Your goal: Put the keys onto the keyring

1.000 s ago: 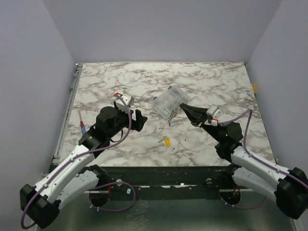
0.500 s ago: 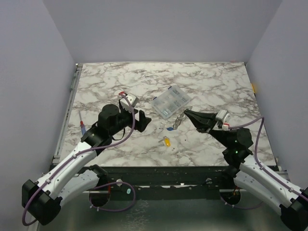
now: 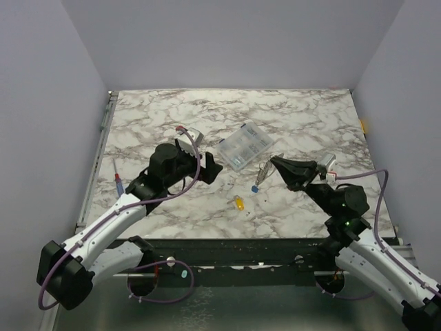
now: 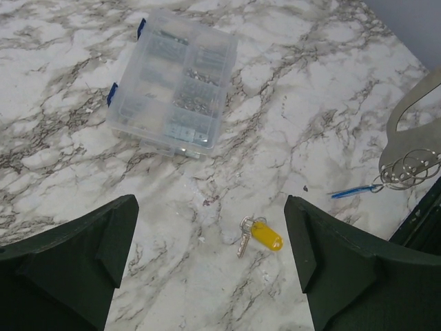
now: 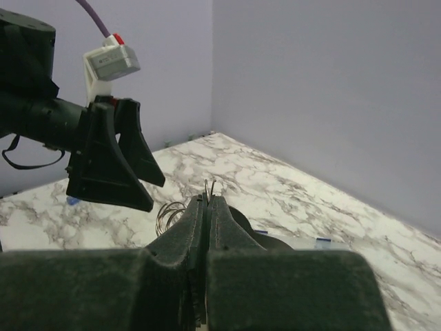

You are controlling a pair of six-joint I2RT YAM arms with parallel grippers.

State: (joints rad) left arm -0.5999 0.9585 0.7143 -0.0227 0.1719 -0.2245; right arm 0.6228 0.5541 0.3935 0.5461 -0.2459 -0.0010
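My right gripper (image 3: 275, 164) is shut on the keyring (image 3: 262, 172), a thin silver loop that hangs from it above the table. The blue key (image 3: 255, 187) dangles from the ring's lower end. In the right wrist view the wire (image 5: 210, 186) pokes out between the pressed fingertips of my right gripper (image 5: 209, 200). The yellow key (image 3: 238, 202) lies loose on the marble. In the left wrist view it (image 4: 265, 234) lies between my wide-open left fingers (image 4: 69, 269), well below them. My left gripper (image 3: 211, 169) hovers left of the keyring (image 4: 410, 169).
A clear plastic compartment box (image 3: 242, 146) stands just beyond both grippers, also in the left wrist view (image 4: 172, 89). A blue-handled, red-tipped screwdriver (image 3: 118, 181) lies near the table's left edge. Grey walls enclose the marble table (image 3: 310, 117).
My right gripper has risen and drawn back from the box with the keyring, and the blue key has swung right with it. My left gripper has moved right, toward the ring.
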